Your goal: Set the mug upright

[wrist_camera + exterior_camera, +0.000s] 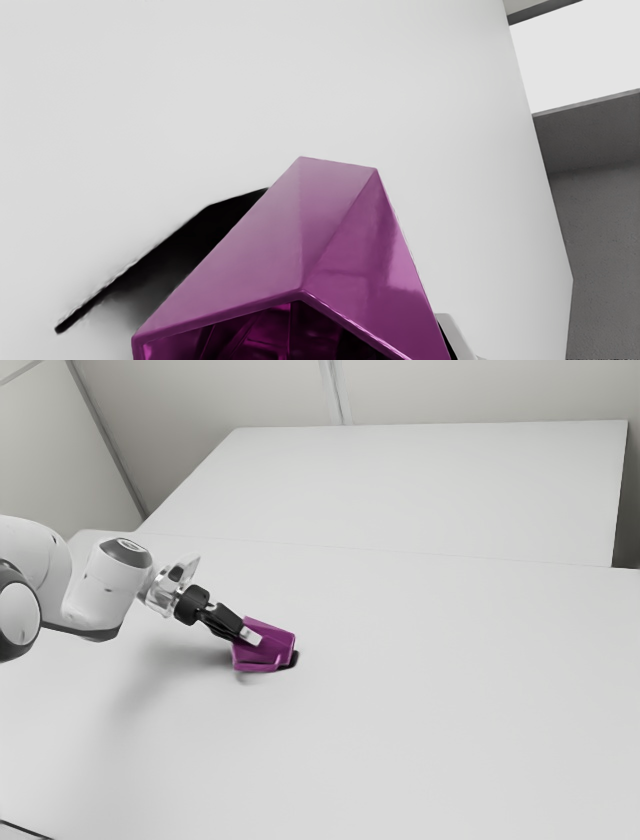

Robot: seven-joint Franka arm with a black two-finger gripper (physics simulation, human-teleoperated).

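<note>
At the claw (254,638), left of the exterior view's middle: mug (279,643), tipped, mouth facing claw; whether clamped, we cannot tell.

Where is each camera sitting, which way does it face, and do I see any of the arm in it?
Exterior view: at the arm's side, above the table, looking down across it; the arm enters from the view's left, gripper at the mug.
Wrist view: rides on the arm, facing the mug's open end and the table beyond; a pale bit of gripper shows beside the mug.
Shared: mug, table, gripper.
</note>
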